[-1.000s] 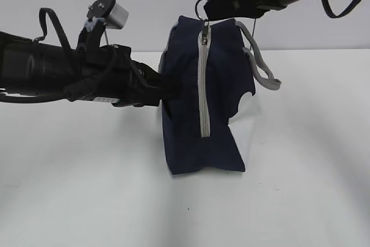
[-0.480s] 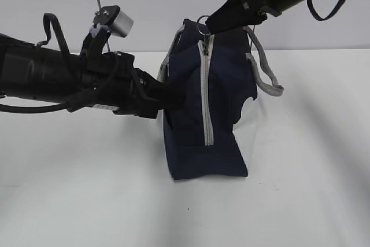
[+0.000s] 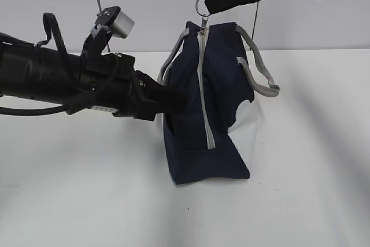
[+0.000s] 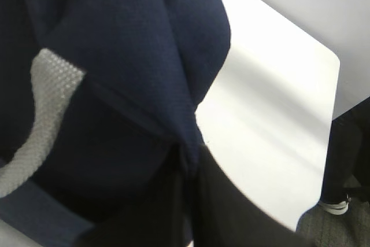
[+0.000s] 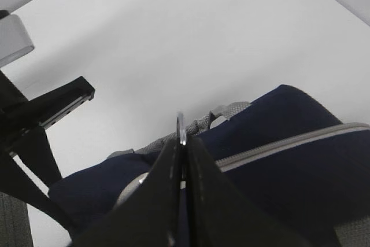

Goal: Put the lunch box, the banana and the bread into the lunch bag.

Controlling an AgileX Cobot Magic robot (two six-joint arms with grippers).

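The navy lunch bag point(image 3: 217, 108) stands upright on the white table, its grey zipper point(image 3: 203, 91) running down the near face, closed. My right gripper point(image 3: 213, 5) is above the bag's top, shut on the zipper's ring pull point(image 3: 202, 5); the ring point(image 5: 181, 128) shows between its fingertips point(image 5: 184, 143) in the right wrist view. My left gripper point(image 3: 173, 101) is shut on a fold of the bag's fabric at its left side; the pinched navy cloth point(image 4: 173, 85) fills the left wrist view. The lunch box, banana and bread are out of view.
Grey strap handles point(image 3: 260, 70) hang off the bag's right side, and one point(image 4: 34, 125) shows in the left wrist view. The white table point(image 3: 300, 189) spreads all round the bag; its far edge point(image 4: 332, 85) shows in the left wrist view.
My right gripper moved level with the ring pull, drawing the bag's top taut. The bag straightened slightly. The left arm barely moved.
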